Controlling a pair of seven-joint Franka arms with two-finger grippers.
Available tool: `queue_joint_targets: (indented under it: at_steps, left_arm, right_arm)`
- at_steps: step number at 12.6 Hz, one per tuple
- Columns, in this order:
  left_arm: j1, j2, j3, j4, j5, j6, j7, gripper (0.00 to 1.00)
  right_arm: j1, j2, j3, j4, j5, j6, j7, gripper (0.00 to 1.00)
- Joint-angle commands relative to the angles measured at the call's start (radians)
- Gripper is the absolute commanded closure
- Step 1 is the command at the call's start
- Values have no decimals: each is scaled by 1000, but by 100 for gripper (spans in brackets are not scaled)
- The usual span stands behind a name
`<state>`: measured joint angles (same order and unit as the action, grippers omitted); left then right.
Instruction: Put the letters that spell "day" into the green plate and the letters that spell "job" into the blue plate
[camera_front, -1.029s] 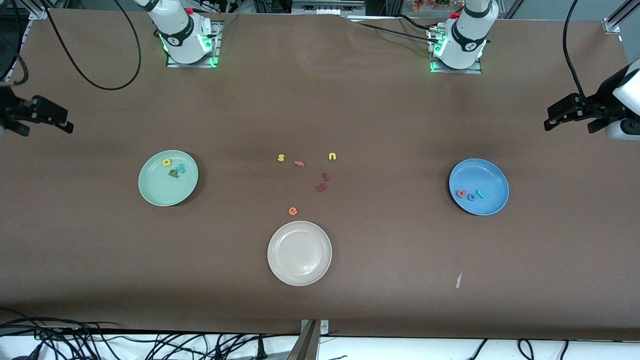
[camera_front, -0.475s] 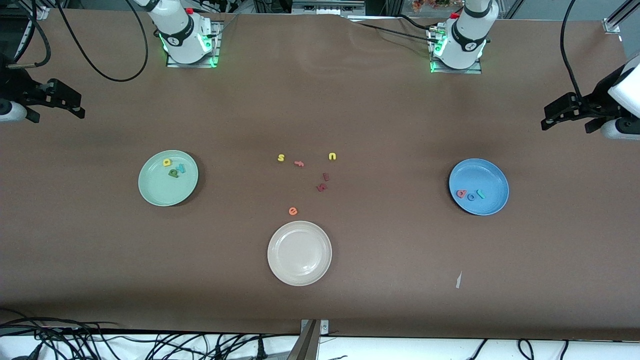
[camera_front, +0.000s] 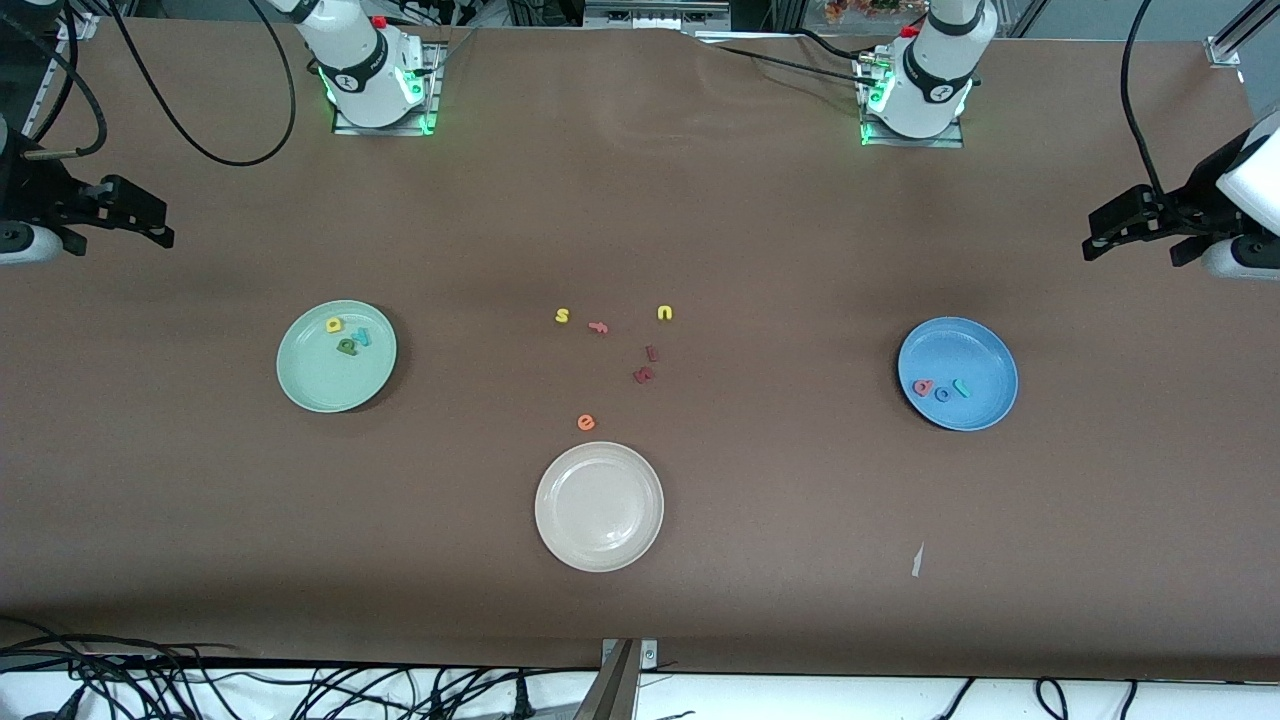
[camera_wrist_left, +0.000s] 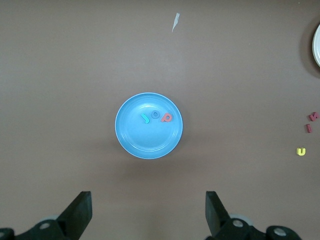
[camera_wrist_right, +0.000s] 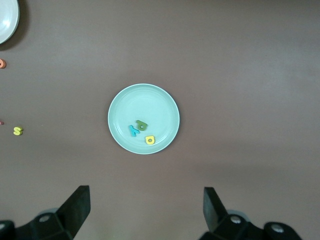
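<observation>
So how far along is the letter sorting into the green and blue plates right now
It looks finished. The yellow a, green d and light blue y lie in the pale green plate; the pinkish-red b, blue o and teal j lie in the blue plate. Nothing is in hand: the left gripper and the right gripper are open, up at the table's ends. Nothing left.

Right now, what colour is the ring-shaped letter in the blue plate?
Blue, slightly darker than the blue plate; the o shows best in the left wrist view.

Both arms' upper links run past the edges.
</observation>
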<state>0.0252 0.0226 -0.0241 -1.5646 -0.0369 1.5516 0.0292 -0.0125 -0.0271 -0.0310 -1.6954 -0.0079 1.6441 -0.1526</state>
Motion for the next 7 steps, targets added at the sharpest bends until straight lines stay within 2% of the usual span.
queue_joint_targets:
  at_steps: [1,7]
  left_arm:
    - [-2,-3,1,12,25,-16,24,0]
    - [-2,-3,1,12,26,-16,24,0]
  right_arm:
    - [-11,3,-20,13,-3,-3,-10,0]
    - [-11,1,-20,14,-4,-15,-10,0]
